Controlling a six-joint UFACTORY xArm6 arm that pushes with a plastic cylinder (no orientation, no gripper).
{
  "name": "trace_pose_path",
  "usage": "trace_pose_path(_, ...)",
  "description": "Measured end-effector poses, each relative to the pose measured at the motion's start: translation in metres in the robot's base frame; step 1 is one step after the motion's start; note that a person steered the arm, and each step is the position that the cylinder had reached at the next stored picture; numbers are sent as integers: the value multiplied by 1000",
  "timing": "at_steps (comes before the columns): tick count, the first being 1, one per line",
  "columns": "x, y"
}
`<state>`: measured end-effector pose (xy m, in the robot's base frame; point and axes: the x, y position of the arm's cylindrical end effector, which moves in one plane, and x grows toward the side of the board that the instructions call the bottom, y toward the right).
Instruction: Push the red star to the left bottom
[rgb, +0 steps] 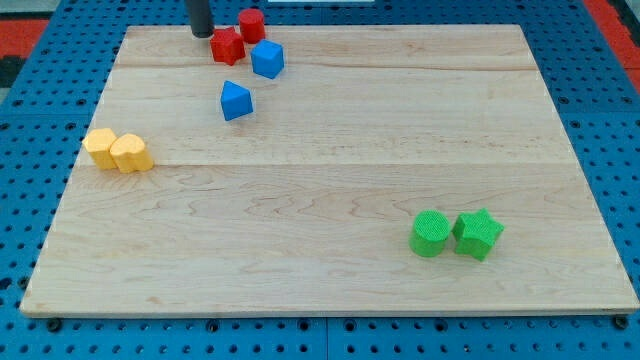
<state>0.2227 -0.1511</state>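
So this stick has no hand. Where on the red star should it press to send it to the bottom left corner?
No gripping here, only pushing. My tip sits just left of the red star, near the view's top. To drive it down-left, I would probably press on its upper-right side, the face toward the red cylinder, which sits very close there, as does the blue block.

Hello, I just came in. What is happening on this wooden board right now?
A robot arm with a dark rod is working on the red star, which it must push to the board's bottom left. My tip sits at the view's top, just left of the star, touching or nearly so. A red cylinder and blue cube crowd the star's right side. The star is still far from its goal. Two yellow blocks lie at the left, two green blocks at the bottom right.
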Motion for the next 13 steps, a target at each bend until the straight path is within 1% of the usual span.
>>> trace_pose_path(1, 82, 55)
trace_pose_path(2, 137, 92)
trace_pose_path(3, 141, 67)
trace_pose_path(4, 110, 28)
trace_pose_path(5, 80, 28)
trace_pose_path(6, 74, 66)
trace_pose_path(7, 129, 146)
trace_pose_path(8, 134, 172)
trace_pose_path(9, 97, 185)
trace_pose_path(10, 145, 228)
trace_pose_path(11, 232, 192)
trace_pose_path(12, 310, 162)
trace_pose_path(13, 339, 130)
